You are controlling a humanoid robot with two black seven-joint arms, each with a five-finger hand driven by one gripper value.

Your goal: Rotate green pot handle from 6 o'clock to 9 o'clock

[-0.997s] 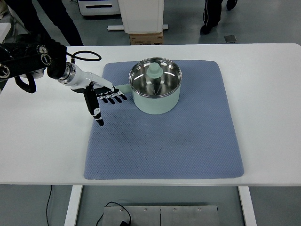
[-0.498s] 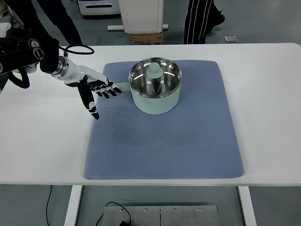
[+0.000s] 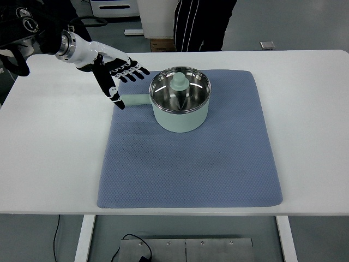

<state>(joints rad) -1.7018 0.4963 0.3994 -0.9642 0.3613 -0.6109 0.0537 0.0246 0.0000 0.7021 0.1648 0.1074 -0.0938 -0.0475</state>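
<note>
**Handle at nine o'clock, left hand clear of it**

The pale green metal pot with a shiny steel interior (image 3: 180, 103) sits on the blue quilted mat (image 3: 191, 164), toward the mat's far edge and a little left of its middle. The mat lies flat on the white surface (image 3: 49, 158), covering most of its centre, probably so that the pot's base can turn without scraping or skating away. Inside the pot a pale green knobbed piece (image 3: 179, 82), which looks like a lid knob or stopper, sits near the middle of the bowl.

The pot's straight pale green handle (image 3: 136, 100) points toward the left edge of the surface, which from the robot's side reads as nine o'clock. Judged against the task, the turn appears done or very nearly so.

The robot's left hand, black-fingered with white segments (image 3: 117, 73), comes in from the far left corner of the surface on a white wrist and dark arm. Its fingers are spread and loose and grasp nothing; one fingertip hangs just beside the free end of the handle, and I cannot tell whether it touches it. The hand sits above and beyond the handle, a pose that suits pushing it sideways more than gripping.

The right arm is not visible. A person in dark trousers with white stripes (image 3: 199, 24) stands beyond the far edge.
</note>
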